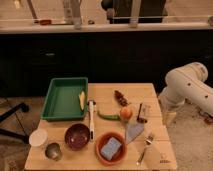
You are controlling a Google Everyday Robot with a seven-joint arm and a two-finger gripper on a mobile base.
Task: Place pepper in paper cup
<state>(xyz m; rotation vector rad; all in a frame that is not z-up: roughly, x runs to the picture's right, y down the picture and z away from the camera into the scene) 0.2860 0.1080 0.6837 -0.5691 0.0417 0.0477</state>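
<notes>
The pepper (108, 116), slim and green, lies near the middle of the wooden table (165, 157), just left of a small orange fruit (125, 113). The white paper cup (38, 137) stands at the table's front left corner, next to a grey metal cup (53, 151). My white arm (186, 85) bends in from the right, beyond the table's right edge. The gripper (169, 116) hangs at its lower end beside the table's right edge, well away from the pepper and the cup, and holds nothing that I can see.
A green tray (52, 107) with a yellow corn piece (81, 99) sits at the back left. A maroon bowl (77, 136), an orange bowl (100, 139) holding a blue sponge, a white-handled tool (91, 117), a fork (146, 146), a dark packet (143, 112) and a red-brown knobbly item (120, 97) surround the pepper.
</notes>
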